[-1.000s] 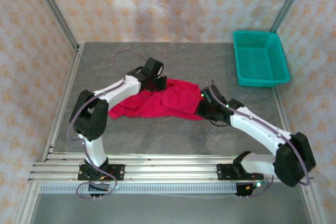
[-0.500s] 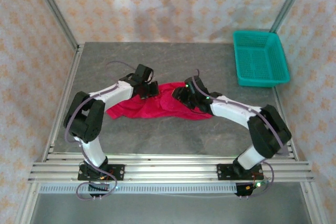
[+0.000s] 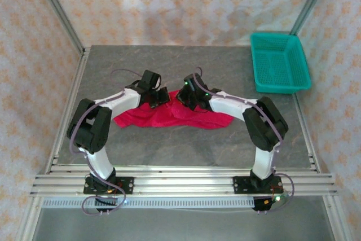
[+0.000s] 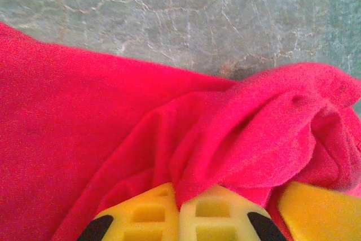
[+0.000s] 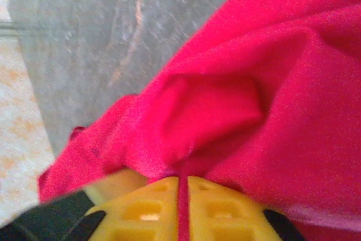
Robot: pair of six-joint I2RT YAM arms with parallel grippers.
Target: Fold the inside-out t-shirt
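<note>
The bright red short-sleeved fabric t-shirt (image 3: pixel 169 118) lies rumpled at the middle of the grey stone-look table (image 3: pixel 186 150). It has no clean fold yet, so nearly all the folding looks left to do. At its 12 o'clock edge the left gripper (image 3: pixel 157 95) clenches a pinch of cloth; the right gripper (image 3: pixel 187 96), close to it, is nearly shut but holds none yet. A second ago the right gripper was at the shirt's 3 o'clock end; it has swept inward. The teal plastic basket (image 3: pixel 280 63) sits at 2 o'clock.
</note>
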